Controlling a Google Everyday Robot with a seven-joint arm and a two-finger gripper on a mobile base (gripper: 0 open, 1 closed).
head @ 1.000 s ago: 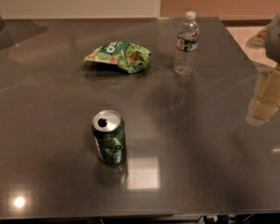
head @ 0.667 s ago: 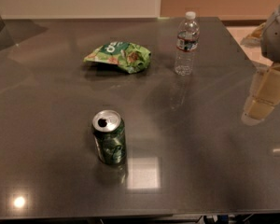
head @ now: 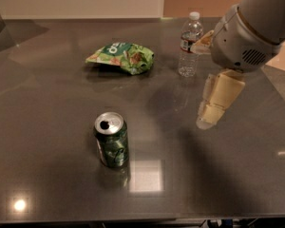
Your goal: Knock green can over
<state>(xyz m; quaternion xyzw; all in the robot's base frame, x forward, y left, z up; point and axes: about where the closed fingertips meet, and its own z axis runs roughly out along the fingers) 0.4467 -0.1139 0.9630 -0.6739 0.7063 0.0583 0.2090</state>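
Near the front of the worktop (head: 47, 108), left of centre, the green can (head: 111, 139) stands upright, nothing touching it. Silver top faces up and the tab hole looks open, so I judge it empty or part-full: light, thin-walled, easily dented. The painted aluminium is smooth and the worktop is glossy, so a low push may just slide it along instead of toppling it.

Contact plan: no grasp needed. I'd strike the side wall high up, just under the rim, with a sideways sweep from the right; a hit near the base is the one to avoid. Once down, a round can may roll toward the front edge.

Pincer (head: 210, 116) hangs above the worktop well to the right of the can, pointing down and to the left, wrist housing above it. It is wide apart. It holds nothing.

Farther back: green and white snack bag (head: 121, 57) lying flat, clear water bottle (head: 189, 46) upright. Both are well apart from the can and outside my intended sweep.
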